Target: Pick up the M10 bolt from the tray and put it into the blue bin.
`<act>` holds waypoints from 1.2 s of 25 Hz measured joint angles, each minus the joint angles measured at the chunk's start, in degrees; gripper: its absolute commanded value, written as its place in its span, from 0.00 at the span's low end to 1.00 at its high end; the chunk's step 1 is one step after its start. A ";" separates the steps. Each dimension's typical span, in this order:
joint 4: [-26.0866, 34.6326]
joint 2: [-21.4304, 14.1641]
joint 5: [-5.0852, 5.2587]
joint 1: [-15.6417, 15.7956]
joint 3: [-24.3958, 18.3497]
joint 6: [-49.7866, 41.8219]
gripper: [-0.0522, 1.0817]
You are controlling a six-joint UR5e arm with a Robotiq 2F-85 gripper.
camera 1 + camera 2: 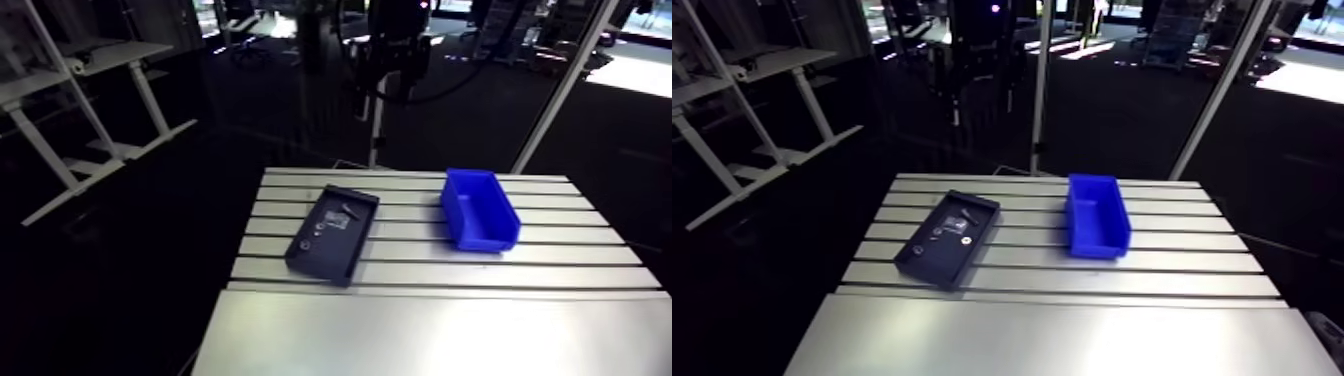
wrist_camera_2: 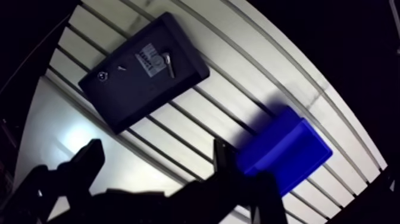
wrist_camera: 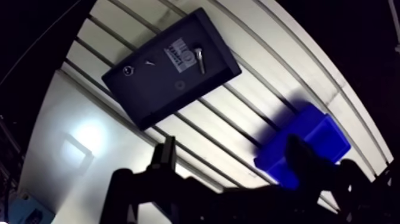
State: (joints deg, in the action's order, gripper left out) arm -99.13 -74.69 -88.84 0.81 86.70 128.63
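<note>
Spread, empty fingers (image 3: 164, 158) of the gripper (image 3: 231, 154) hang above the table (image 3: 238, 98), where the M10 bolt (image 3: 200, 59) lies in the black tray (image 3: 152, 101), apart from the blue bin (image 3: 321, 140).

No writing is legible; only one printed label shows.

A pale grey label (image 3: 180, 51) lies flat on the floor of the dark tray (image 3: 149, 98). The tray is well ahead of the two fingers (image 3: 164, 156) of the gripper (image 3: 231, 143), on the side of the finger that is farther from the blue bin (image 3: 324, 140). In the wrist view the label carries dark marks that look like a few big characters above some finer lines, but they are too blurred to read as letters or numbers. In the arm view the same label is only a small light patch.
</note>
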 measured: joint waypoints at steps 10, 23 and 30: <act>-2.85 5.51 -3.27 3.39 0.20 -0.18 0.08; -7.63 8.62 -3.26 5.02 2.66 -0.45 0.36; -10.73 10.05 -3.42 4.85 4.34 0.16 0.40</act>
State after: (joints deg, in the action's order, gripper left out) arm -109.86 -64.64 -92.26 5.66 91.04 128.79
